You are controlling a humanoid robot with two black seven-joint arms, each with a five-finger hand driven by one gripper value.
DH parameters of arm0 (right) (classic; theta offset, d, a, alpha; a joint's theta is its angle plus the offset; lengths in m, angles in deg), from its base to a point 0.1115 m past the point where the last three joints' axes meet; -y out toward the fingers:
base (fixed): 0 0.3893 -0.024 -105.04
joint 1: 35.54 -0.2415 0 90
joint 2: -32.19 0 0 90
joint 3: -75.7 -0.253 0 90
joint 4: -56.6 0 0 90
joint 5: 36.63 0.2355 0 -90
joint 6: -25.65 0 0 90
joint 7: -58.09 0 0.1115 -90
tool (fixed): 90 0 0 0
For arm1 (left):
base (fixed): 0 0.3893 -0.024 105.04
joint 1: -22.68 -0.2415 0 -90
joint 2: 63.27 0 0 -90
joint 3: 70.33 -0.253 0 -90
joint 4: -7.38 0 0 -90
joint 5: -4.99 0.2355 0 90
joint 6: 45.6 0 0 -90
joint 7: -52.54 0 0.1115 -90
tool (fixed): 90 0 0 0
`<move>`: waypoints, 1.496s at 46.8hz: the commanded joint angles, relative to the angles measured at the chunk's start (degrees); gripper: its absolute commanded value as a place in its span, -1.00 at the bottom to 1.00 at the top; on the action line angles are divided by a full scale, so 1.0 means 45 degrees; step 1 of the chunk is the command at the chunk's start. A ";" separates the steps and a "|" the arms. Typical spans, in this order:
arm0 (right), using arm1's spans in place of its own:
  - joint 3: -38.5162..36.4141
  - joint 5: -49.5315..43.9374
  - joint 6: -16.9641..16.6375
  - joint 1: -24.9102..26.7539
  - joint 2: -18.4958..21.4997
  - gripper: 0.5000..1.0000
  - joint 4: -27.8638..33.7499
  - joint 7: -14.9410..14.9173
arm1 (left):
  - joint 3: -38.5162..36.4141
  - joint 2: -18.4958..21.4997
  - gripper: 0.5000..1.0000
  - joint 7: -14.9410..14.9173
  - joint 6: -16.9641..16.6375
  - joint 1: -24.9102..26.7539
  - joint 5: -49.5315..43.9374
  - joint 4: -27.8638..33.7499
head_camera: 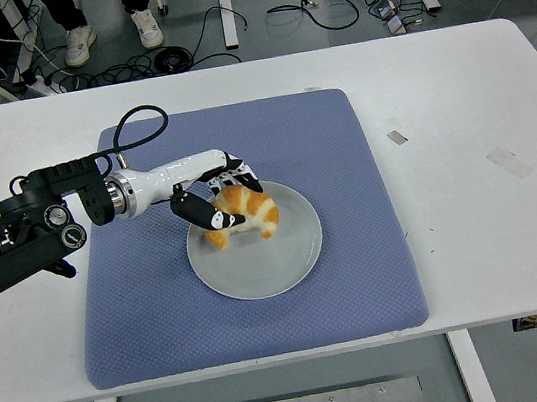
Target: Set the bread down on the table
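A golden croissant [245, 215] is held in my left hand [220, 200], whose black fingers curl over its top and left side. The bread hangs slightly above the back left part of a grey plate [268, 262]. The plate rests on a blue quilted mat [342, 150] in the middle of the white table [466, 101]. My left arm comes in from the left edge, black at the shoulder end with a white forearm. My right arm does not show.
Bare white table surrounds the mat on the left, right and far sides. Small tape marks [396, 136] lie on the table to the right. Cables and a person's feet [112, 32] show on the floor beyond the far edge.
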 commanded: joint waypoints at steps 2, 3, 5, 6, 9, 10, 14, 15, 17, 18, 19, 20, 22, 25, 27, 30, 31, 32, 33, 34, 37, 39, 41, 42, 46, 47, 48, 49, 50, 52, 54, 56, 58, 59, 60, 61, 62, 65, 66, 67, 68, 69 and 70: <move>0.0011 0.0000 0.0000 0.0000 0.0000 1.00 0.0000 -0.0001 | 0.0021 0.0140 -1.00 0.0007 -0.0004 0.0039 0.0001 0.0002; 0.0011 0.0000 0.0000 0.0000 0.0000 1.00 0.0000 -0.0001 | 0.0021 0.0179 -1.00 0.0007 -0.0004 0.0039 0.0001 0.0002; -0.0008 0.0000 0.0000 0.0000 0.0000 1.00 0.0000 -0.0001 | 0.0040 0.0218 -1.00 0.0007 -0.0004 0.0039 0.0001 -0.0017; 0.0011 0.0000 0.0000 0.0000 0.0000 1.00 0.0000 -0.0001 | 0.0060 0.0257 -1.00 0.0007 -0.0004 0.0039 0.0001 0.0002; -0.0008 0.0000 0.0000 0.0000 0.0000 1.00 0.0000 -0.0001 | 0.0177 0.0355 -1.00 0.0007 -0.0004 0.0039 0.0021 -0.0037; 0.0011 0.0000 0.0000 0.0000 0.0000 1.00 0.0000 -0.0001 | 0.0196 0.0394 -1.00 0.0007 -0.0004 0.0039 0.0021 -0.0076; 0.0011 0.0000 0.0000 0.0000 0.0000 1.00 0.0000 -0.0001 | 0.0236 0.0472 -1.00 0.0007 -0.0004 0.0020 0.0021 -0.0368; 0.0011 0.0000 0.0000 0.0000 0.0000 1.00 0.0000 -0.0001 | 0.0255 0.0472 -1.00 0.0007 -0.0004 0.0020 0.0021 -0.0466; 0.0011 0.0000 0.0000 0.0000 0.0000 1.00 0.0000 -0.0001 | 0.0275 0.0492 -1.00 0.0007 -0.0004 0.0020 0.0021 -0.0661; -0.0008 0.0000 0.0000 0.0000 0.0000 1.00 0.0000 -0.0001 | 0.0275 0.0511 -1.00 0.0007 -0.0004 0.0020 0.0021 -0.0797; 0.0011 0.0000 0.0000 0.0000 0.0000 1.00 0.0000 -0.0001 | 0.0275 0.0531 -1.00 0.0026 -0.0004 0.0020 0.0021 -0.0934; 0.0011 0.0000 0.0000 0.0000 0.0000 1.00 0.0000 -0.0001 | 0.0275 0.0550 -1.00 0.0026 -0.0004 0.0020 0.0001 -0.1032; -0.0008 0.0000 0.0000 0.0000 0.0000 1.00 0.0000 -0.0001 | 0.0275 0.0570 -1.00 0.0026 -0.0004 0.0000 0.0001 -0.1228; 0.0011 0.0000 0.0000 0.0000 0.0000 1.00 0.0000 -0.0001 | 0.0275 0.0609 -1.00 0.0046 -0.0023 0.0000 0.0001 -0.1462; 0.0011 0.0000 0.0000 0.0000 0.0000 1.00 0.0000 -0.0001 | 0.0275 0.0648 -1.00 0.0065 -0.0023 0.0000 0.0001 -0.1599; -0.0008 0.0000 0.0000 0.0000 0.0000 1.00 0.0000 -0.0001 | 0.0294 0.0667 -1.00 0.0085 -0.0043 0.0000 0.0001 -0.1755; 0.0011 0.0000 0.0000 0.0000 0.0000 1.00 0.0000 -0.0001 | 0.0294 0.0668 -1.00 0.0104 -0.0043 0.0000 0.0001 -0.1814; 0.0011 0.0000 0.0000 0.0000 0.0000 1.00 0.0000 -0.0001 | 0.0294 0.0687 -1.00 0.0105 -0.0043 0.0000 0.0001 -0.1872; 0.0011 0.0000 0.0000 0.0000 0.0000 1.00 0.0000 -0.0001 | 0.0333 0.0687 -1.00 0.0105 -0.0043 -0.0019 0.0001 -0.1912; 0.0011 0.0000 0.0000 0.0000 0.0000 1.00 0.0000 -0.0001 | 0.0353 0.0706 -1.00 0.0105 -0.0043 -0.0019 0.0001 -0.1970; 0.0011 0.0000 0.0000 0.0000 0.0000 1.00 0.0000 -0.0001 | 0.0372 0.0726 -1.00 0.0124 -0.0043 -0.0019 0.0001 -0.2185; -0.0008 0.0000 0.0000 0.0000 0.0000 1.00 0.0000 -0.0001 | 0.0372 0.0726 -1.00 0.0144 -0.0043 -0.0020 -0.0018 -0.2302; -0.0008 0.0000 0.0000 0.0000 0.0000 1.00 0.0000 -0.0001 | 0.0353 0.0726 -1.00 0.0202 -0.0043 -0.0039 0.0001 -0.2439; -0.0008 0.0000 0.0000 0.0000 0.0000 1.00 0.0000 -0.0001 | 0.0353 0.0726 -1.00 0.0241 -0.0043 -0.0039 0.0001 -0.2497; -0.0008 0.0000 0.0000 0.0000 0.0000 1.00 0.0000 -0.0001 | 0.0333 0.0726 -1.00 0.0514 -0.0024 -0.0039 0.0001 -0.2732; 0.0011 0.0000 0.0000 0.0000 0.0000 1.00 0.0000 -0.0001 | 0.0314 0.0726 -1.00 0.0553 -0.0023 -0.0020 0.0001 -0.2771; -0.0008 0.0000 0.0000 0.0000 0.0000 1.00 0.0000 -0.0001 | 0.0314 0.0726 -1.00 0.0573 -0.0023 -0.0019 0.0001 -0.2829; -0.0008 0.0000 0.0000 0.0000 0.0000 1.00 0.0000 -0.0001 | 0.0295 0.0726 -1.00 0.0593 -0.0023 -0.0019 0.0001 -0.2869; 0.0011 0.0000 0.0000 0.0000 0.0000 1.00 0.0000 -0.0001 | 0.0275 0.0726 -1.00 0.0593 -0.0023 0.0000 0.0001 -0.2927; -0.0008 0.0000 0.0000 0.0000 0.0000 1.00 -0.0019 -0.0001 | 0.0216 0.0726 -1.00 0.0612 -0.0023 -0.0019 0.0001 -0.2967; 0.0011 0.0000 0.0000 0.0000 0.0000 1.00 0.0000 -0.0001 | 0.0177 0.0746 -1.00 0.0612 -0.0023 -0.0039 0.0001 -0.3006; 0.0011 0.0000 0.0000 0.0000 0.0000 1.00 0.0000 -0.0001 | 0.0158 0.0746 -1.00 0.0612 -0.0023 -0.0097 0.0001 -0.3064; -0.0008 0.0000 0.0000 0.0000 0.0000 1.00 0.0000 -0.0001 | 0.0158 0.0765 -1.00 0.0612 -0.0023 -0.0136 0.0001 -0.3162; -0.0008 0.0000 0.0000 0.0000 0.0000 1.00 0.0000 -0.0001 | 0.0158 0.0765 -1.00 0.0612 -0.0023 -0.0137 0.0001 -0.3201; 0.0011 0.0000 0.0000 0.0000 0.0000 1.00 0.0000 -0.0001 | 0.0158 0.0765 -1.00 0.0612 -0.0023 -0.0156 0.0001 -0.3259; 0.0011 0.0000 0.0000 0.0000 0.0000 1.00 0.0000 -0.0001 | 0.0158 0.0765 -1.00 0.0612 -0.0023 -0.0175 0.0020 -0.3337; 0.0011 0.0000 0.0000 0.0000 0.0000 1.00 0.0000 -0.0001 | 0.0138 0.0765 -1.00 0.0612 -0.0004 -0.0176 0.0021 -0.3415; 0.0011 0.0000 0.0000 0.0000 0.0000 1.00 0.0000 -0.0001 | 0.0119 0.0765 -1.00 0.0612 -0.0004 -0.0195 0.0040 -0.3708; 0.0011 0.0000 0.0000 0.0000 0.0000 1.00 0.0000 -0.0001 | 0.0099 0.0765 -1.00 0.0612 -0.0004 -0.0195 0.0040 -0.3767; 0.0011 0.0000 0.0000 0.0000 0.0000 1.00 0.0000 -0.0001 | 0.0099 0.0765 -1.00 0.0612 -0.0004 -0.0195 0.0040 -0.3845; 0.0011 0.0000 0.0000 0.0000 0.0000 1.00 0.0000 -0.0001 | 0.0099 0.0765 -1.00 0.0612 -0.0004 -0.0195 0.0040 -0.3884; 0.0011 0.0000 0.0000 0.0000 0.0000 1.00 0.0000 -0.0001 | 0.0099 0.0765 -1.00 0.0632 -0.0004 -0.0214 0.0040 -0.3923; 0.0011 0.0000 0.0000 0.0000 0.0000 1.00 0.0000 -0.0001 | 0.0099 0.0765 -1.00 0.0632 -0.0004 -0.0215 0.0040 -0.3943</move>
